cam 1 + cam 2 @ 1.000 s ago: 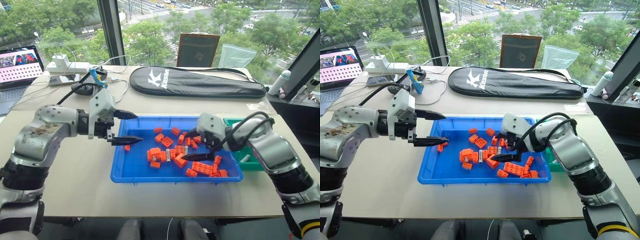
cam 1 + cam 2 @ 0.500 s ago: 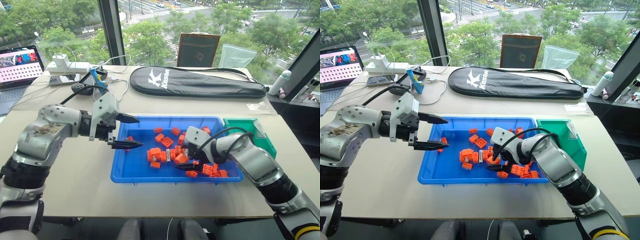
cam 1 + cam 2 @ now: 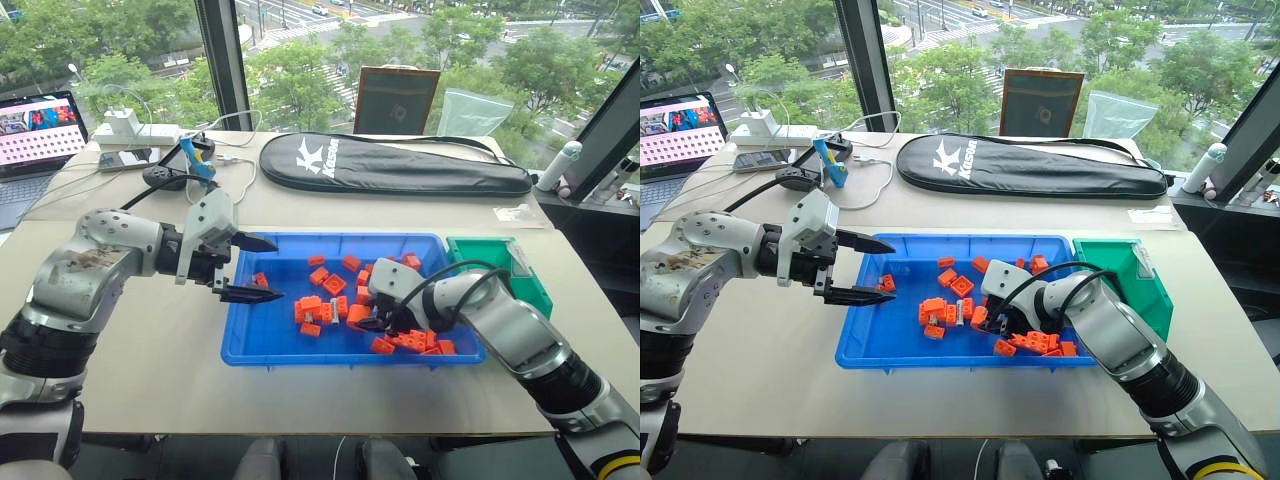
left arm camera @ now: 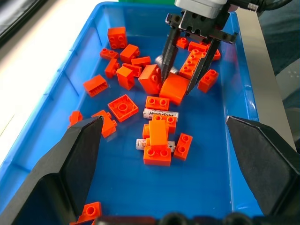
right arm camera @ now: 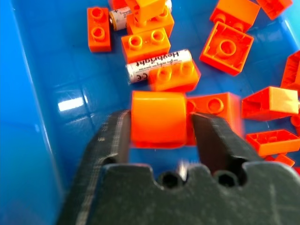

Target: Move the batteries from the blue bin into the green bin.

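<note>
Window-side room, trees and street outside; pale tabletop (image 3: 150,350) carrying a black racket cover (image 3: 395,165), a laptop (image 3: 35,135) and a power strip (image 3: 135,130).

Blue bin (image 3: 250,345) — shallow glossy plastic tray, rolled rim, centre of the tabletop. Contents: many orange studded toy bricks (image 4: 123,107), hard and boxy, plus the batteries (image 4: 160,114), small smooth silvery cylinders with printed labels, lying flat among the bricks; a second one (image 4: 141,144) is half under a brick.

Green bin (image 3: 525,275) — smaller, deeper, touching the blue bin's right end.

Left pincer (image 3: 255,268) — jaws wide apart, holding nothing, I hover it over the tray's left end.

Right pincer (image 5: 161,126) — fingers narrowed on a smooth orange brick (image 5: 157,117), not a battery; the labelled battery lies just beyond it.

Step in hand, as I judge it: moving an orange brick aside to get at the batteries. The next move calls for freeing that brick and setting the fingers astride the cylinder, which may roll.
</note>
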